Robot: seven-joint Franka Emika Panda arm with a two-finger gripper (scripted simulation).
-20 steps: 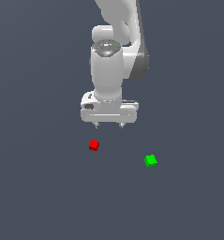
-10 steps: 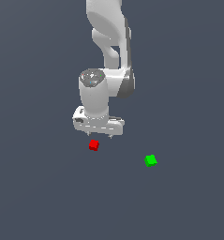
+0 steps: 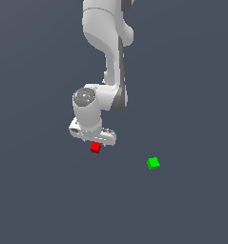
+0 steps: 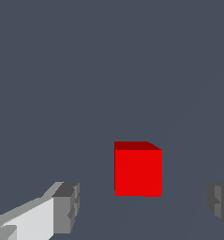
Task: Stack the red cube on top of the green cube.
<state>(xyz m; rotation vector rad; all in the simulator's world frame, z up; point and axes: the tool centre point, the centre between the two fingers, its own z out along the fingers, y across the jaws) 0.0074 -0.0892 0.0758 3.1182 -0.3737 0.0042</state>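
The gripper (image 4: 142,206) has its jaws spread wide, with gaps on both sides of the red cube (image 4: 138,169): in the wrist view one grey fingertip (image 4: 66,207) shows on one side of the cube and the other at the far edge of the picture, and neither pad touches the cube. The cube lies between the two fingers, closer to the first than to the second, and it rests on the plain dark floor (image 4: 108,70). Nothing is held. In the exterior view the arm (image 3: 106,43) reaches down from the top of the picture and the gripper (image 3: 97,141) hangs low, directly above the red cube (image 3: 95,148), whose upper edge meets the underside of the white hand; the fingers themselves are too small to make out there. The green cube (image 3: 153,163) sits by itself on the floor (image 3: 191,95), well apart from the red one, toward the exterior view's right and a little lower in that picture.
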